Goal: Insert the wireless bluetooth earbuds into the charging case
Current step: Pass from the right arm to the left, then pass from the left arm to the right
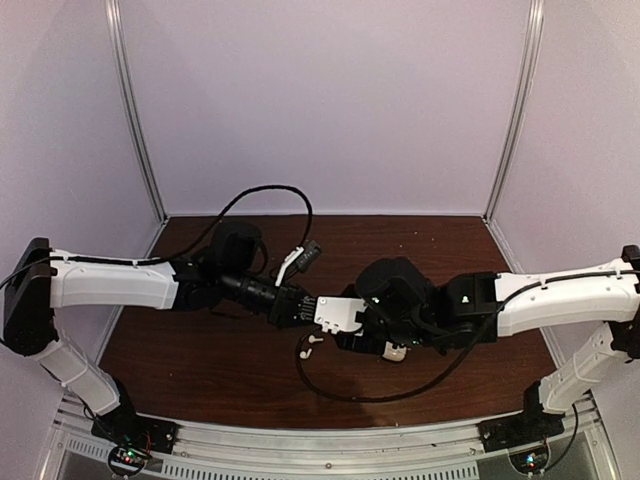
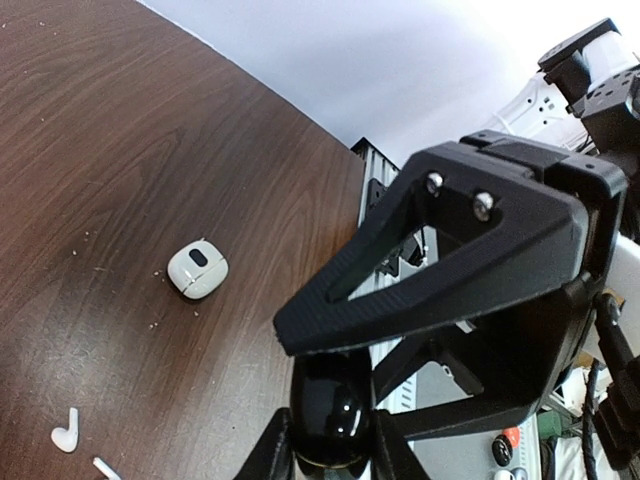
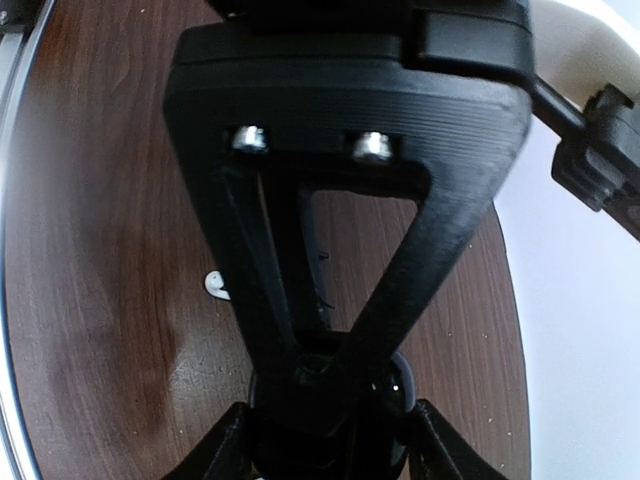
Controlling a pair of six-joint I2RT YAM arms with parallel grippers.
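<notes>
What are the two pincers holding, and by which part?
A glossy black rounded item, held by its sides in the left pincer. The right pincer flanks it too; whether it grips cannot be told.

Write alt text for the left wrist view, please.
The left gripper pinches a glossy black rounded object, with the right gripper's black finger just above it. On the brown table lie a small white case and two white earbuds.

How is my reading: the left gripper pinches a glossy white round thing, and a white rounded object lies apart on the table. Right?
No: the round thing in the left gripper is glossy black, not white, as the left wrist view shows. The white rounded object lies apart on the table.
</notes>
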